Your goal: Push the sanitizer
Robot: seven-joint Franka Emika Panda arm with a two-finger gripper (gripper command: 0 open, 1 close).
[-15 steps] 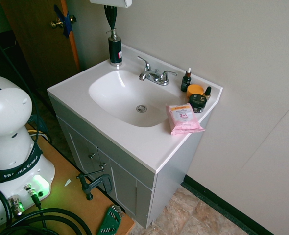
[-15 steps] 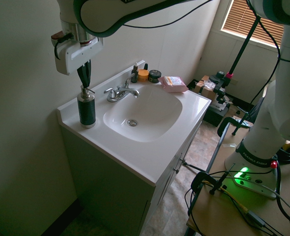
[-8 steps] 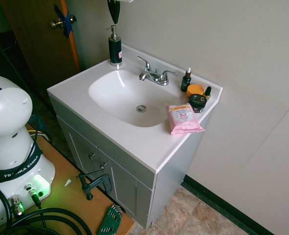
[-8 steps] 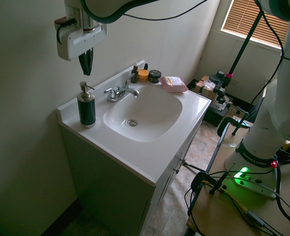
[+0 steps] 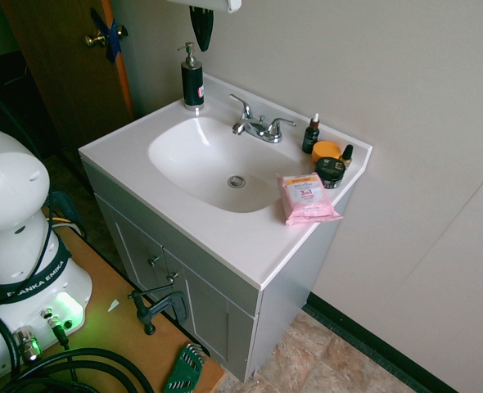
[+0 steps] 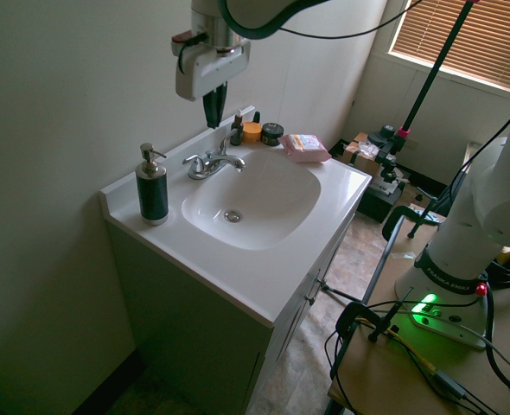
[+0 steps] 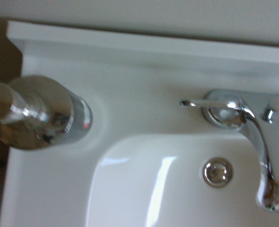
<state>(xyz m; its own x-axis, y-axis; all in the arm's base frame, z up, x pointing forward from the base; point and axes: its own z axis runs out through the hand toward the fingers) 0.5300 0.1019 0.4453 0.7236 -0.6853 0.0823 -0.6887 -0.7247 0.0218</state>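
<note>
Exterior views show the hand, fingers pinched together and empty, hanging high above the white vanity surface, well clear of the tall black pump-top sanitizer bottle at its back corner. A good push, I judge, means lowering beside the bottle's body and pressing low and slowly so it slides rather than tips.

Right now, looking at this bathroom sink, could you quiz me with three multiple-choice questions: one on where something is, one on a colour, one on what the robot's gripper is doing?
1. Where is the sanitizer?
A. in the basin
B. on the counter's back corner, left of the faucet
C. on the floor

2. What colour is the wipes pack?
A. pink
B. blue
C. green

3. What about the gripper?
A. holding the sanitizer
B. pressing the pump
C. in the air, touching nothing

Answers:
1 B, it stands by the wall.
2 A, pink wrapper.
3 C, it hangs above the sink.
</note>
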